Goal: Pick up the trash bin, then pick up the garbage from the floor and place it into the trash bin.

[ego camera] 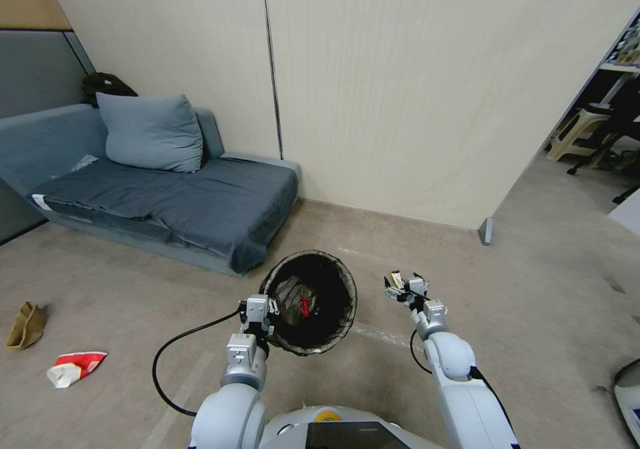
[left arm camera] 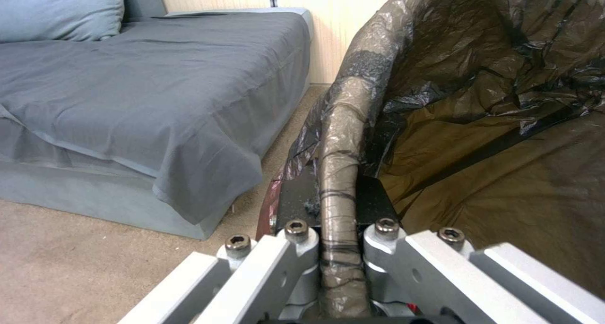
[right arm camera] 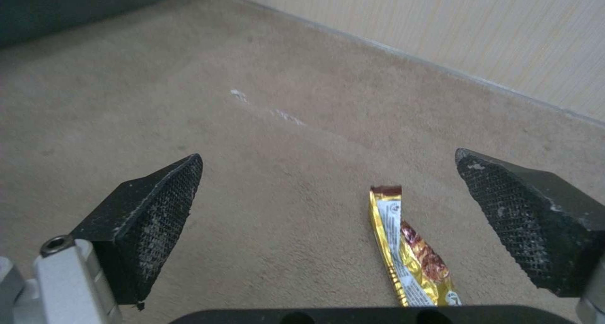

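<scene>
Blue sofa point(ego camera: 167, 202) sits against the wall on the robot's left, grey-blue cushion point(ego camera: 150, 131) on its back end. Tan carpet floor point(ego camera: 533, 282) all around. Trash bin point(ego camera: 312, 300) with black bag liner is held up off the floor just in front of the robot, tilted so its mouth faces the head camera; something red lies inside. Left pincer point(left arm camera: 341, 206) is clamped on the bin's rim, bag pinched between the jaws. Right pincer point(right arm camera: 328, 210) hangs low over the carpet to the right of the bin, jaws spread wide, holding nothing. Yellow snack wrapper point(right arm camera: 413, 253) lies flat on the floor between its fingertips. Red-and-white wrapper point(ego camera: 75, 367) and brown paper piece point(ego camera: 25, 325) lie far left on the floor, well apart from the bin.
</scene>
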